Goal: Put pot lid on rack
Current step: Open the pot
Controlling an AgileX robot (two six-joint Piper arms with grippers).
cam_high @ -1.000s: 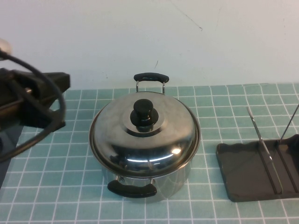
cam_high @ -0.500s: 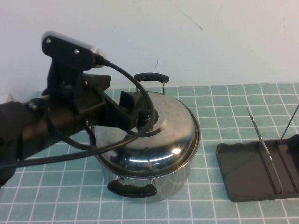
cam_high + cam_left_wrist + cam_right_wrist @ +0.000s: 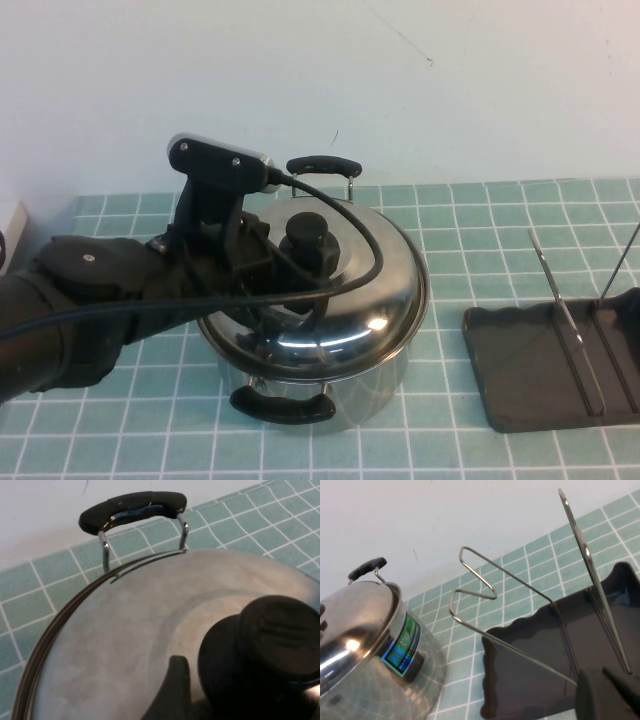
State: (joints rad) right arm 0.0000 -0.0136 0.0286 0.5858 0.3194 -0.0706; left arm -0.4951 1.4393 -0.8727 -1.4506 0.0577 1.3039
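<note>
Pot lid [image 3: 310,290] on pot, left hand [image 3: 268,255] just beside knob, right hand [image 3: 607,695] near rack [image 3: 550,365]

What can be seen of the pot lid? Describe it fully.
The pot lid is a round, domed, shiny steel piece with a black round knob at its centre. It sits closed on the pot, level, left of the rack. The left gripper is at the knob; contact is unclear. The right gripper is beside the rack, away from it.
</note>
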